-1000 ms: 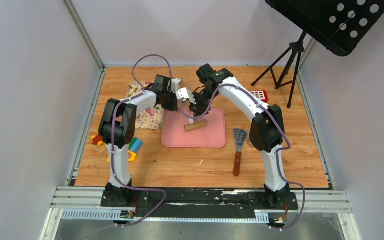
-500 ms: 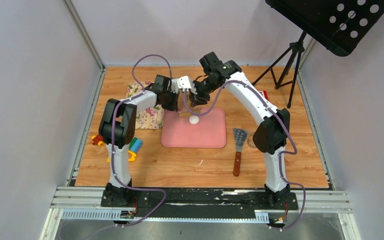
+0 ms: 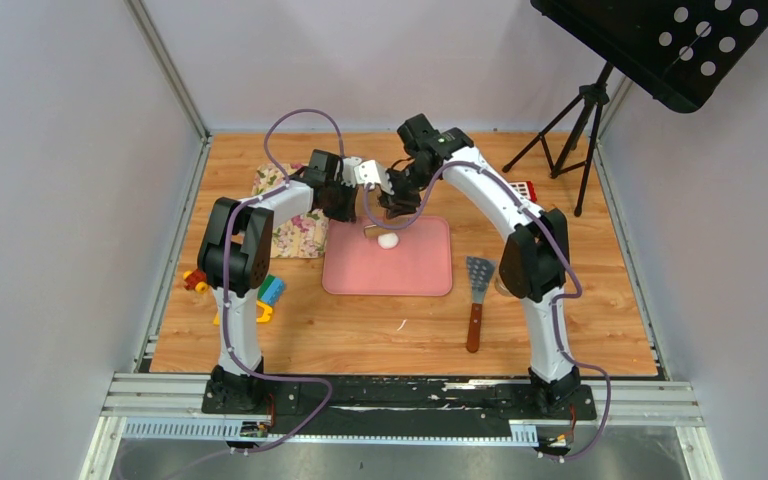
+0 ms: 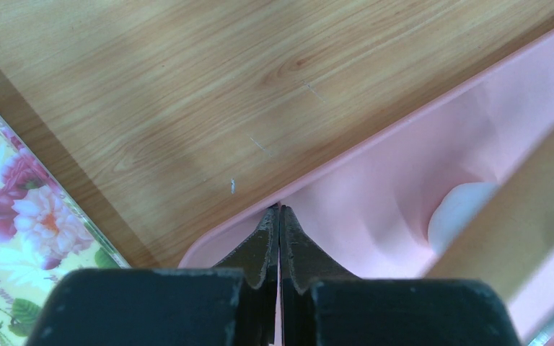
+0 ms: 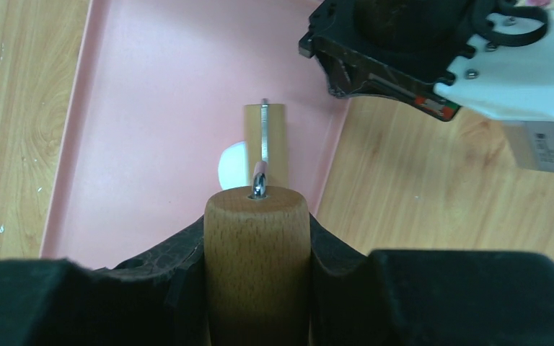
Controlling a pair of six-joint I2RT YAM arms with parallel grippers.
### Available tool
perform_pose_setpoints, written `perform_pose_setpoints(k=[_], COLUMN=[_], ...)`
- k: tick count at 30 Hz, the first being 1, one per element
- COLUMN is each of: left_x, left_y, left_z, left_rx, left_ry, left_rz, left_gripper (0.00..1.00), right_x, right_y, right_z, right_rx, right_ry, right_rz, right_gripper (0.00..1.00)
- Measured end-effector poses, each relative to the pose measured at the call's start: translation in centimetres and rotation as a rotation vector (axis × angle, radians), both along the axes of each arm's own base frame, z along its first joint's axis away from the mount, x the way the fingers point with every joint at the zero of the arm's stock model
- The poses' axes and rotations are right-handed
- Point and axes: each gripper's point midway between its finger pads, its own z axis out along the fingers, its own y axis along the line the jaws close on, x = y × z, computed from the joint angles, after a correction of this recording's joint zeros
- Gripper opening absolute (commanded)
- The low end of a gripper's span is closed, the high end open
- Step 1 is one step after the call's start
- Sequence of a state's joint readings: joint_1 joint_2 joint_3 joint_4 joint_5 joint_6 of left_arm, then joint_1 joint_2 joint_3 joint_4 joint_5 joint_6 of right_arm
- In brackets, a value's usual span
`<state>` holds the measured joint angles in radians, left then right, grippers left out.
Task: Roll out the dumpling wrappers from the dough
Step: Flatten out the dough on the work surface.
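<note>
A small white ball of dough (image 3: 388,240) lies on the pink mat (image 3: 415,270), near the middle of its far edge. My right gripper (image 5: 257,231) is shut on the wooden handle (image 5: 257,267) of a rolling pin. The pin's wooden drum (image 5: 265,140) hangs on a metal rod just beside the dough (image 5: 231,166), on its far side. My left gripper (image 4: 279,210) is shut, its tips at the mat's rim (image 4: 346,155). In the left wrist view the dough (image 4: 462,209) shows behind the blurred drum (image 4: 526,209). No dumpling wrappers are in view.
A metal spatula (image 3: 477,290) with a wooden handle lies right of the mat. A floral cloth (image 3: 295,228) lies left of it, with toy blocks (image 3: 260,295) nearer. A red object (image 3: 520,190) and a tripod stand (image 3: 570,140) are at the back right.
The rolling pin has moved from over the middle of the mat back toward its far edge, uncovering the dough ball. The left arm has stayed at the mat's corner.
</note>
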<state>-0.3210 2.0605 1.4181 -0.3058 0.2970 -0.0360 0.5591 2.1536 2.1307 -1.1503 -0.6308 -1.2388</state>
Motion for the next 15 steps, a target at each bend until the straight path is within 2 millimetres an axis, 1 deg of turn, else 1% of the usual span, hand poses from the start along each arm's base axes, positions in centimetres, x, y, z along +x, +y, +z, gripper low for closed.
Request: perform_pose_setpoints(k=[2,9,15], left_x=[0.0,0.0,0.0], left_y=[0.0,0.0,0.0], left_z=[0.0,0.0,0.0], left_rx=[0.0,0.0,0.002], left_ry=[0.0,0.0,-0.001], left_rz=[0.0,0.0,0.001], left_gripper=[0.0,0.0,0.0], right_x=[0.0,0.4,-0.2], right_y=[-0.1,0.0,-0.4], right_z=[-1.0,-1.9,-2.6], right_rx=[-0.011,-0.009,-0.024], right_ry=[0.007,-0.006,0.024], right_rz=[0.004,0.013,0.008], right_gripper=[0.0,0.0,0.0])
